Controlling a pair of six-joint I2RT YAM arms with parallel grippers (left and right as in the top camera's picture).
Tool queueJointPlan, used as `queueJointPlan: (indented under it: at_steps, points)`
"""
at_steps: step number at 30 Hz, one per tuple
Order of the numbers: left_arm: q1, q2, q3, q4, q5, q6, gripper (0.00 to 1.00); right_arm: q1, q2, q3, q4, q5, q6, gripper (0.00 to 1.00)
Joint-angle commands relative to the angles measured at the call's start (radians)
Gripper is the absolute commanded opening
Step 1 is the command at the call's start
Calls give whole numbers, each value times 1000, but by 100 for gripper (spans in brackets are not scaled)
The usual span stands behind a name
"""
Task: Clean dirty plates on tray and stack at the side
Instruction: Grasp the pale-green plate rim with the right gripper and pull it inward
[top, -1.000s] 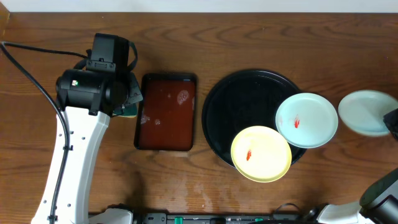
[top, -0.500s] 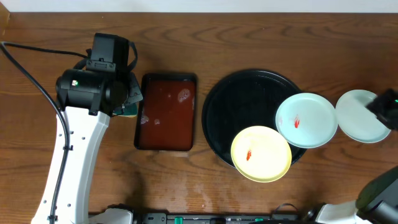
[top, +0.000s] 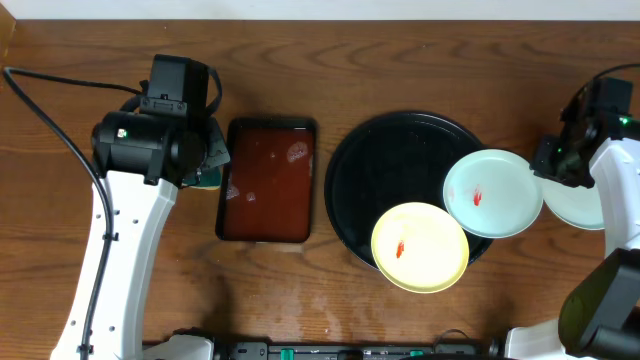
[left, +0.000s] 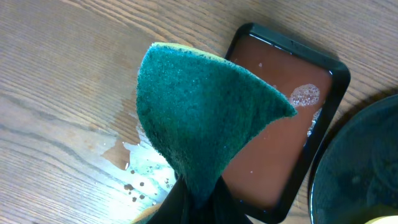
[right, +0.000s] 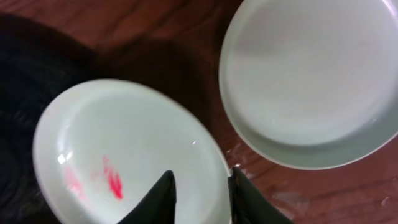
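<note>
Left gripper (left: 194, 208): my jaws are clamped on the lower corner of a green sponge (left: 202, 121), which stands up from them in a folded cone.
Where the left hangs: over the table (left: 56, 74), just left of the reddish-brown tray (top: 267, 180), with a wet, speckled patch (left: 134, 171) on the wood below the sponge.
Right gripper (right: 200, 194): my jaws stand a little apart, one finger over the smeared mint plate (right: 124, 155) and the other outside its rim. I cannot tell whether either finger touches it.
Smeared mint plate: it sits on the right edge of the black tray (top: 395, 170), overhanging the rim toward the bare wood, with a red smear near its middle.
Yellow plate (top: 420, 247): it sits on the tray's edge nearest me, overhanging it, and carries a small red smear. It is just beside the smeared mint plate.
Second mint plate (right: 311, 81): it lies on bare wood right of the tray, just beside the smeared one, with a strip of table between them. From overhead my right arm covers part of it.
</note>
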Motion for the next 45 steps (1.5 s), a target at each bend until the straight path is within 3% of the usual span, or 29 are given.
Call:
queueJointPlan:
  at_steps: [1, 18, 20, 22, 25, 34, 45]
  points:
    - [3, 2, -5, 2, -5, 16, 8, 7, -8, -43, 32, 69, -10, 26]
    - [3, 2, -5, -2, -5, 16, 8, 6, -8, -238, 205, 56, -76, 25]
    - [3, 2, -5, -1, -5, 16, 8, 6, -8, -253, 233, 34, -76, 18]
    - [3, 2, -5, 0, -4, 16, 8, 6, -10, -248, 253, -8, -76, 1]
    - [3, 2, -5, 3, -4, 16, 8, 6, -17, -210, 259, -88, -75, 1]
    - [2, 2, -5, 3, -4, 16, 8, 14, -21, -163, 260, -401, 125, 1]
    - [-19, 2, -5, 67, 77, 70, 8, 187, -16, -310, 486, -338, 266, 1]
